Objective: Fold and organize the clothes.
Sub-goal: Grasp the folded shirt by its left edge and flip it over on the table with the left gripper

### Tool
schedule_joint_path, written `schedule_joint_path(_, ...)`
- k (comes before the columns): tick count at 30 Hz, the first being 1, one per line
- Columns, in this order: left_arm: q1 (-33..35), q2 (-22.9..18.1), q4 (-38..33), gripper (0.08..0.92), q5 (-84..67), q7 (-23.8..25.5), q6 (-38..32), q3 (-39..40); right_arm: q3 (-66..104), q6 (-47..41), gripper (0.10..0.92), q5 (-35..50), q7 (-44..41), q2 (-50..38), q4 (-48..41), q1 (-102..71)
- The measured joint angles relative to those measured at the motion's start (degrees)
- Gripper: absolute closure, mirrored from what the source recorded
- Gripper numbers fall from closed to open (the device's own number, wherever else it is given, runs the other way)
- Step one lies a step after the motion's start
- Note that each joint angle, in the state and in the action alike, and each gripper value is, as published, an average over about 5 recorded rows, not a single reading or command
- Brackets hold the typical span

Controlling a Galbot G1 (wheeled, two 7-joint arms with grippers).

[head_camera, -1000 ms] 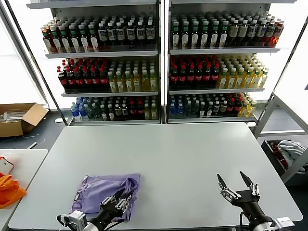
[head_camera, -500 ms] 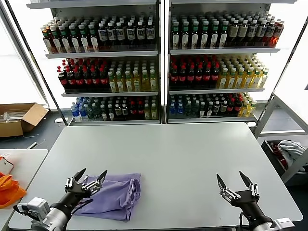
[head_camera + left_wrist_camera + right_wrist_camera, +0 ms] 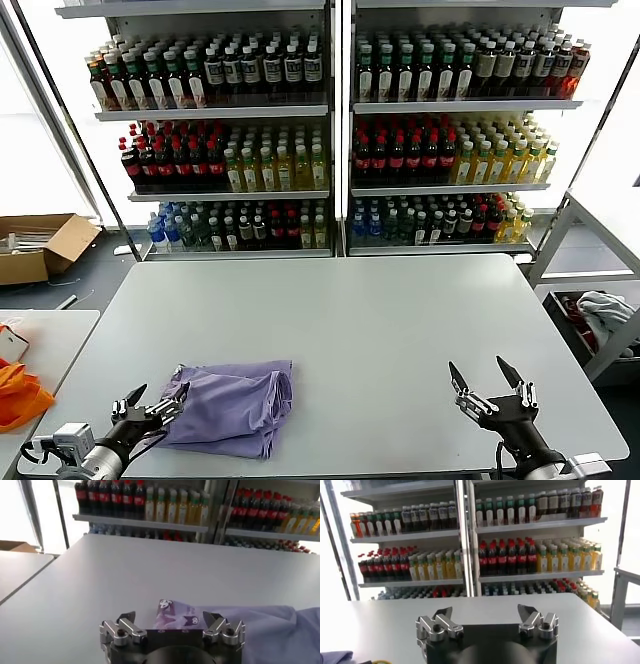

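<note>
The left hand [image 3: 148, 402] is found at the bench's near left edge, fingers spread wide and empty, just beside the T-shirt's left border. The T-shirt [image 3: 232, 405], lavender and folded into a compact bundle, is laid on the bench [image 3: 380, 320] at about 7 o'clock; a dark printed graphic [image 3: 176, 618] is seen on an exposed flap. The right hand [image 3: 490, 385] is held at about 5 o'clock, fingers wide, empty, well apart from the garment. Stocked bottle shelves [image 3: 330, 130] are noted at 12 o'clock.
</note>
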Motion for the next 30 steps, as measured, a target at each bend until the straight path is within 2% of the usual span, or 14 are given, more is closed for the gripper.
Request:
schedule_joint_path(9, -0.99, -0.09, 3.35, 0.197, 0.43, 1.62, 0.91, 1.67, -0.07, 0.02, 0.203, -0.26, 0.00, 0.29, 0.04, -0.27)
schedule_joint_path(21, -1.51, -0.92, 5.53, 0.523, -0.40, 2.73, 0.25, 1.75, -0.11, 0.09, 0.203, -0.21, -0.01, 0.08, 0.04, -0.04)
schedule_joint_path(30, -1.11, -3.11, 6.15, 0.782, -1.40, 2.96, -1.19, 1.05, 0.18, 0.19, 0.203, -0.14, -0.07, 0.19, 0.03, -0.42)
